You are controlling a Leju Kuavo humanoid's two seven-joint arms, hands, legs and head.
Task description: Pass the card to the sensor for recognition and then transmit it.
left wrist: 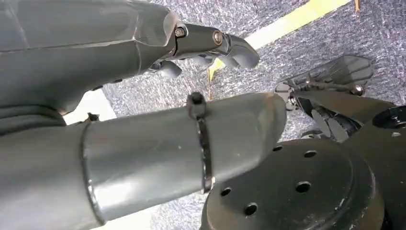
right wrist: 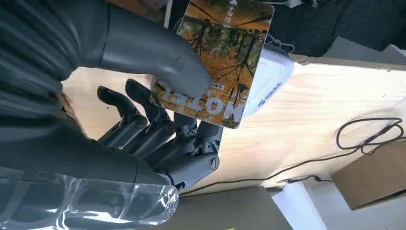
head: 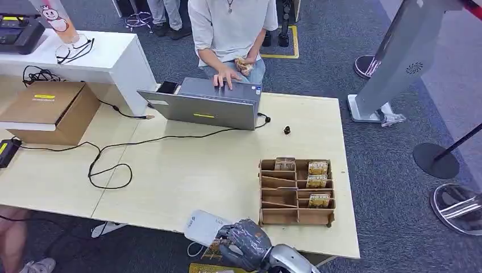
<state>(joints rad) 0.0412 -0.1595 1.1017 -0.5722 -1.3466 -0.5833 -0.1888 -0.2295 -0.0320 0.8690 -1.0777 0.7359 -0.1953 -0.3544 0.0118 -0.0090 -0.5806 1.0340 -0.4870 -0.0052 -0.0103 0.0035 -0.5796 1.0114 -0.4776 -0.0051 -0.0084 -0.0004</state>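
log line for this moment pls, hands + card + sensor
right hand: holds card | card: over white sensor at near table edge | left hand: hanging, holds nothing | phase: presenting card

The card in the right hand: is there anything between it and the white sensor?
Nothing visible. The right hand holds the card right over the white sensor at the table's near edge.

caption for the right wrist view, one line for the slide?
Right robot hand pinches a forest-print card over the white sensor at the wooden table's edge.
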